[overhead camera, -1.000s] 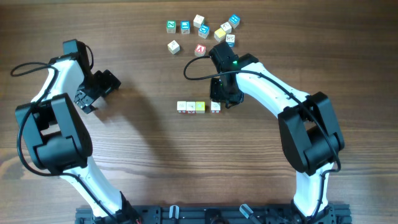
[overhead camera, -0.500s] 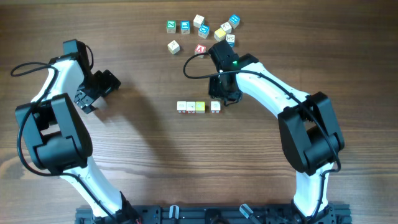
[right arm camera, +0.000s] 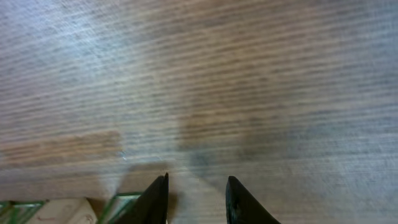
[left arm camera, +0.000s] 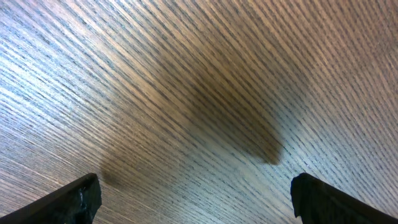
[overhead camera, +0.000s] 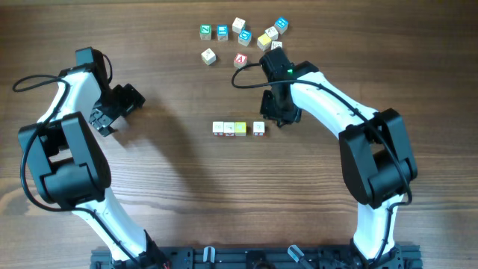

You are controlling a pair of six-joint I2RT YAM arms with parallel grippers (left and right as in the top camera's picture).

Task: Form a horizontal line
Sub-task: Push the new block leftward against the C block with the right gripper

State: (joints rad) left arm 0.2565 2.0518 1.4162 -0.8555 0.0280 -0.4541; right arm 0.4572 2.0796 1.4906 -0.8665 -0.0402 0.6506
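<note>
The right tool (right arm camera: 197, 182) hangs low over the bare brown wood-grain tabletop (overhead camera: 187, 194) with its two black fingers only a narrow way apart and nothing between them. Just beside it, toward the tabletop's left edge, sits the cream wooden cube (overhead camera: 258, 128) that ends the horizontal line (overhead camera: 237, 128). That line of small wooden letter cubes lies near the middle of the tabletop: two cream ones and a yellow one touching, then a small gap, then the end cube. By my count that is four, and the step in hand looks like pushing the end cube up to the others. The cream wooden cube with a red "A" (overhead camera: 240, 59) lies at the near side of the loose cluster of blue-, green- and cream-faced cubes (overhead camera: 245, 36) by the far edge. To do it well, stay low beside the end cube, keep the fingers close together, and push squarely on its outer face. The left tool (left arm camera: 194, 186) hangs wide open and empty toward the left edge, well apart.
</note>
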